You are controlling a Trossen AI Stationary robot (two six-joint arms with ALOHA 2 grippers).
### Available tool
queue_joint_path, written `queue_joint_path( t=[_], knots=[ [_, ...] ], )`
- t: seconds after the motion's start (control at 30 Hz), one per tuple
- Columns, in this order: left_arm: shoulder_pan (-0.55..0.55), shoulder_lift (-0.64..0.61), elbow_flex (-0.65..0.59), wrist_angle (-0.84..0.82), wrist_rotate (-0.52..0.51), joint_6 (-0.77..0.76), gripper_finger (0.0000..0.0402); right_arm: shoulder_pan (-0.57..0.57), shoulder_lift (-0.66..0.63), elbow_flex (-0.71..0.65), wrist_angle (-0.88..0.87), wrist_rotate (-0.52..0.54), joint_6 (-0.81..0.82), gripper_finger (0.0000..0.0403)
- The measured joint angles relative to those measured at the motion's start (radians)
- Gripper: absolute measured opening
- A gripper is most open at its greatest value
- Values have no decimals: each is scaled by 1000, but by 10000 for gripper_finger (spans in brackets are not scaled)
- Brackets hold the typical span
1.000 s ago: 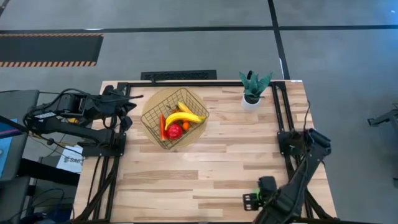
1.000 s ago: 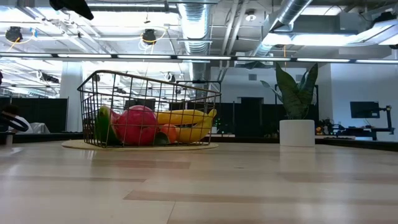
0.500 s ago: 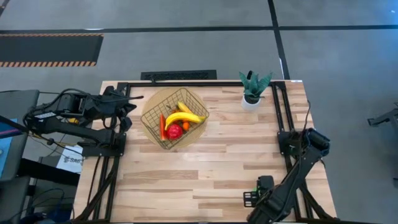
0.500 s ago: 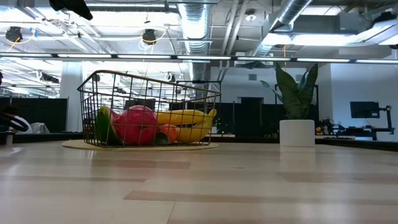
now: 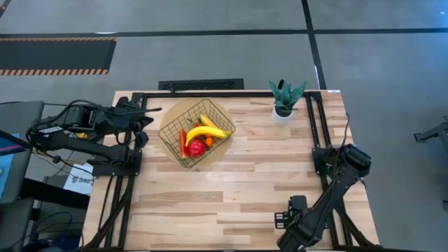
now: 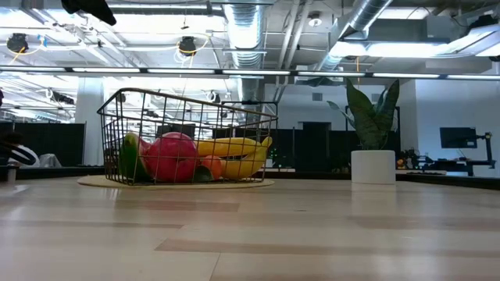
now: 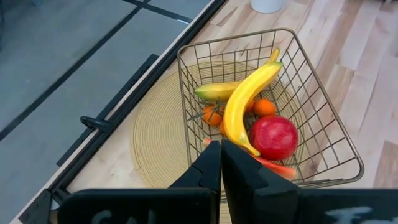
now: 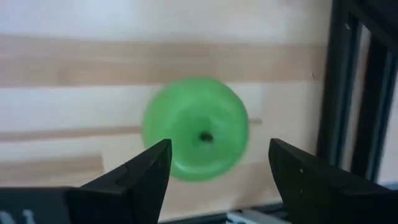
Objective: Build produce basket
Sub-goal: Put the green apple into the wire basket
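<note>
Nearly there: my right gripper [image 8: 214, 163], fingers spread, hangs over the green apple [image 8: 196, 129], empty.
Left gripper [image 7: 221, 163] clenched, parked beside the basket [image 5: 197, 132]; bananas [image 5: 205, 130] and red apple [image 5: 197, 148] already nested inside.

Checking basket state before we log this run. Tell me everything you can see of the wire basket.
The basket is rectangular, of thin dark-gold wire mesh with sides flaring outward and an open top. It stands upright on a round tan mat at the back left of the table, turned diagonally to the table's edges. Inside lie two yellow bananas, a red apple, a red-orange stick and small orange pieces. No gripper touches it.
</note>
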Motion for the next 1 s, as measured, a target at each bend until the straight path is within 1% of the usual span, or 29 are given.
queue_joint_path(
  t=[0.2,0.33,0.47,0.63,1.0],
  knots=[
    [0,0,0,0,0,-6,0,-12,0,-49,51,6,-9,279],
    [0,0,0,1,0,-11,0,-11,0,-73,129,4,-10,257],
    [0,0,0,1,0,-13,0,-7,-5,-100,185,2,-10,219],
    [0,0,0,0,0,-12,0,-11,-3,-104,191,-7,-12,165],
    [0,0,0,-4,0,-7,0,-9,2,-107,184,-23,-62,16]
  ],
)
